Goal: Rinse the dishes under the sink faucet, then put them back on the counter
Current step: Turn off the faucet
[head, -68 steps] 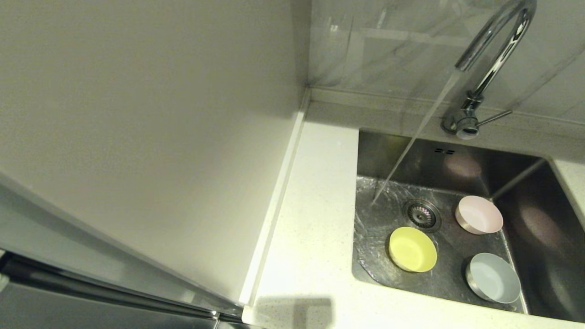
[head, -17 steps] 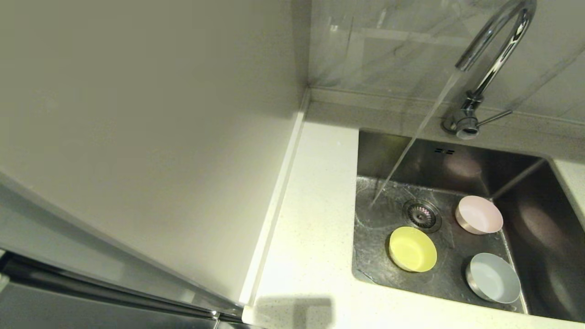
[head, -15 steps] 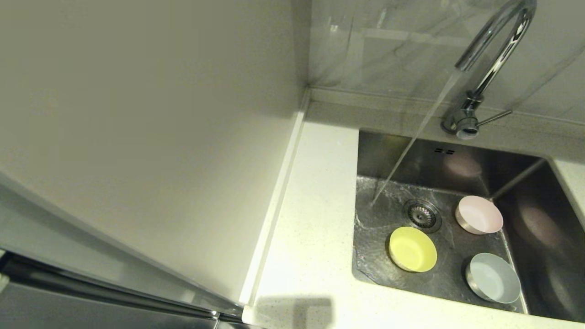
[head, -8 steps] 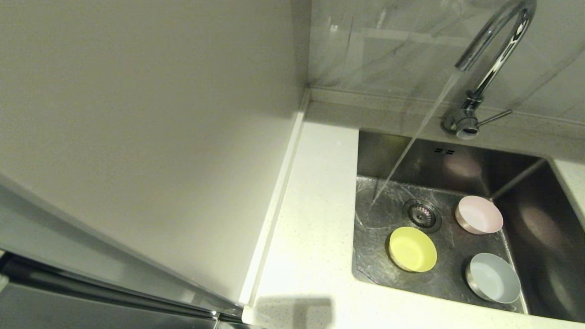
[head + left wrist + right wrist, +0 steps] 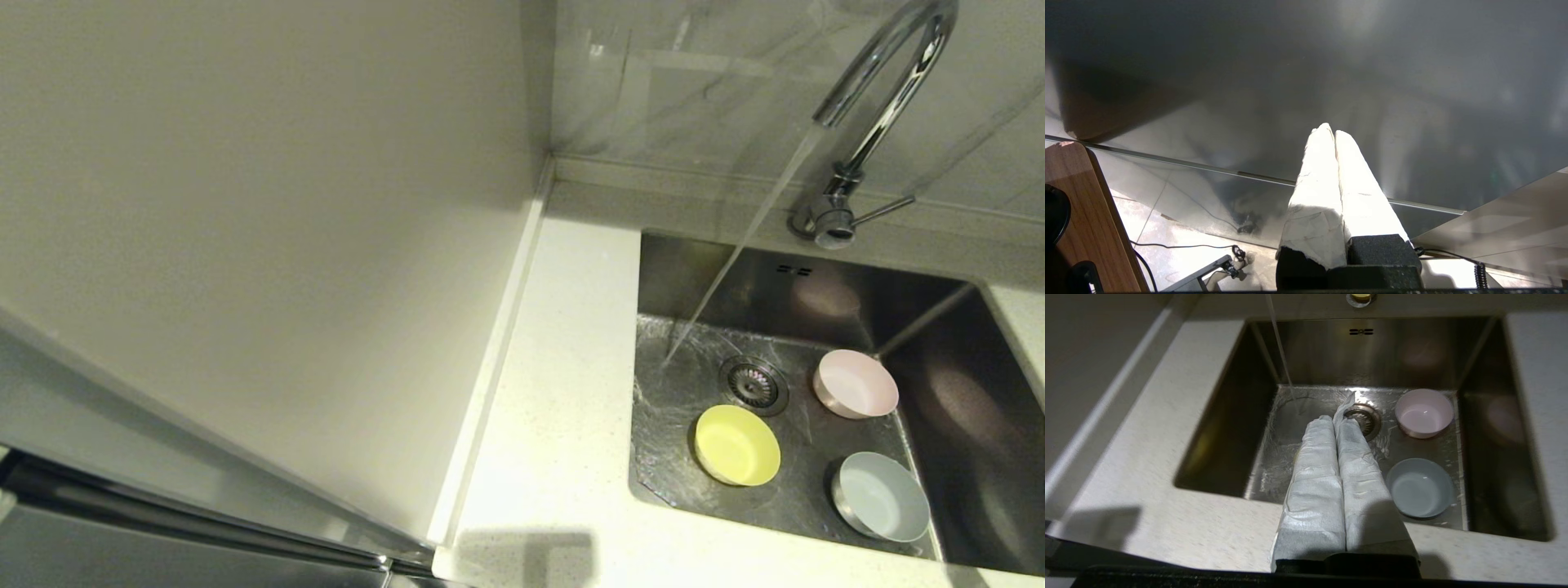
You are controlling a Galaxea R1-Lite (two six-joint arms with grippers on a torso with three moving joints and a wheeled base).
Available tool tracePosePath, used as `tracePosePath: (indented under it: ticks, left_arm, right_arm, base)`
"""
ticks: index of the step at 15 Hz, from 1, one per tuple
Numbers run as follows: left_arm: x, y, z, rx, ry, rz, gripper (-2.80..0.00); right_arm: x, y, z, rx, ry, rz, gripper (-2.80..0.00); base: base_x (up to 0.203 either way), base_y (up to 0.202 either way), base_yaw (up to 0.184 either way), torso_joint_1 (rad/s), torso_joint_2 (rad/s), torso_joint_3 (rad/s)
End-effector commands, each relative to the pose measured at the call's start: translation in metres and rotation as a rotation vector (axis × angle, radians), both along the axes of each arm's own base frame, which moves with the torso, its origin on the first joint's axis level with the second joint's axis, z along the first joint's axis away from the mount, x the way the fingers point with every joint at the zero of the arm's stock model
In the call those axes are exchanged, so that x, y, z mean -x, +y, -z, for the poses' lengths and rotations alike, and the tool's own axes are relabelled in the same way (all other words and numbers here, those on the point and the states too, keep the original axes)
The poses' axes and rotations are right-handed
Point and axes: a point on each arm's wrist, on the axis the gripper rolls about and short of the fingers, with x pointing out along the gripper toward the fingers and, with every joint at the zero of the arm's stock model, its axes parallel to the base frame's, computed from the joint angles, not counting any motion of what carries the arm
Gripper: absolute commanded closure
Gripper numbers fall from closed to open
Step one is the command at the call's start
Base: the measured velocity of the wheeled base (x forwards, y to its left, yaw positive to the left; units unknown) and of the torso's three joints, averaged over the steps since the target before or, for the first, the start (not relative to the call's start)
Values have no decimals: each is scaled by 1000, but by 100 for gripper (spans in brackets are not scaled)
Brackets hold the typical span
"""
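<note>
Head view unchanged from a second ago: water runs from faucet [image 5: 886, 77]; yellow bowl [image 5: 736, 445], pink bowl [image 5: 856, 384], grey bowl [image 5: 882, 496] unrinsed in sink [image 5: 955, 392]. Right gripper [image 5: 1336, 421] above near counter edge, fingers pressed together, empty; left gripper [image 5: 1330, 131] likewise pinched, parked.

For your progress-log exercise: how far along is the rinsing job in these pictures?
Done: the sink faucet runs. In hand: the shut right gripper is above the sink, holding nothing. Left: pink bowl, yellow bowl and grey bowl sit unrinsed; none is on the counter.

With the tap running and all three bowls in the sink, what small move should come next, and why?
Probably open the right gripper and lower it toward the yellow bowl, nearest the water stream: its fingers are shut and it holds nothing.
</note>
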Motion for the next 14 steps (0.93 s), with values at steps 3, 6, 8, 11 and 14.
tracePosePath:
  ticks: [3,6,8,11,14]
  left_arm:
    - [0,0,1,1,3,0,0]
    - [0,0,1,1,3,0,0]
    - [0,0,1,1,3,0,0]
    - [0,0,1,1,2,0,0]
    - [0,0,1,1,3,0,0]
  right_arm:
    - [-60,3,-38,-268,206,-103,0]
    - [-100,3,-34,-320,360,-116,0]
    - [-125,3,-36,-303,390,-106,0]
    - [-161,3,-49,-383,348,-98,0]
    - [-197,-2,-41,-473,395,-57,0]
  base:
    - [0,0,0,0,0,0]
    - [0,0,0,0,0,0]
    - [0,0,0,0,0,0]
    - [0,0,0,0,0,0]
    - [0,0,0,0,0,0]
